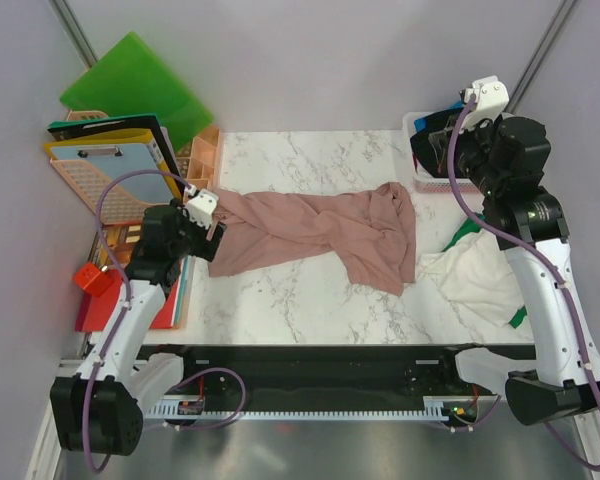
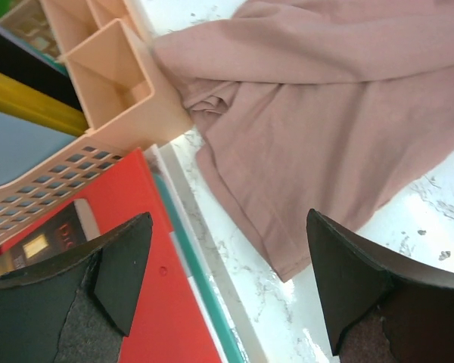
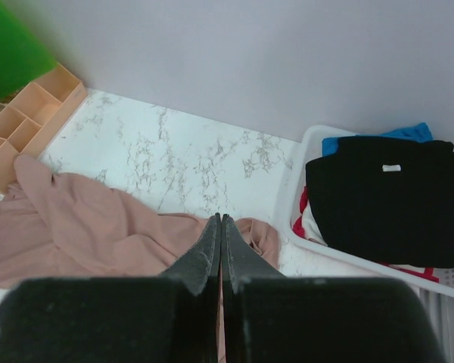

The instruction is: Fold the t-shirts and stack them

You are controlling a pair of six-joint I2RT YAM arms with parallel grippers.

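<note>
Left gripper [image 2: 227,261]: jaws are standing wide apart and gripping nothing. It is hanging just over the left edge of the pink shirt [image 2: 325,113]. One finger [image 2: 125,261] is sitting above the red folder [image 2: 174,310], the other above the marble table [image 1: 300,300] just beside the shirt's hem. No contact with the cloth is showing.

Right gripper [image 3: 221,227]: jaws are pressing flat together with nothing between them. It is riding high near the back right corner, looking down over the shirt's right end and the basket [image 3: 295,189].

Pink shirt: it is lying unfolded across the middle of the table, stretched left to right, twisted and bunched along its length. Its left end is touching the peach organiser [image 2: 113,83]; its right end is drooping toward the near edge. No print is showing.

White shirt [image 1: 480,280]: it is lying in a loose heap at the right edge with green cloth poking out from under it, untouched.

Basket: a black shirt [image 3: 378,197] is lying flat on top, with blue cloth [image 3: 408,134] behind it. I cannot tell whether this is supply or finished work.

Progress, as judged: no folded stack is showing on the table, so the task is looking barely started. The pink shirt needs spreading flat first, then folding; the white and green ones are waiting after it.
</note>
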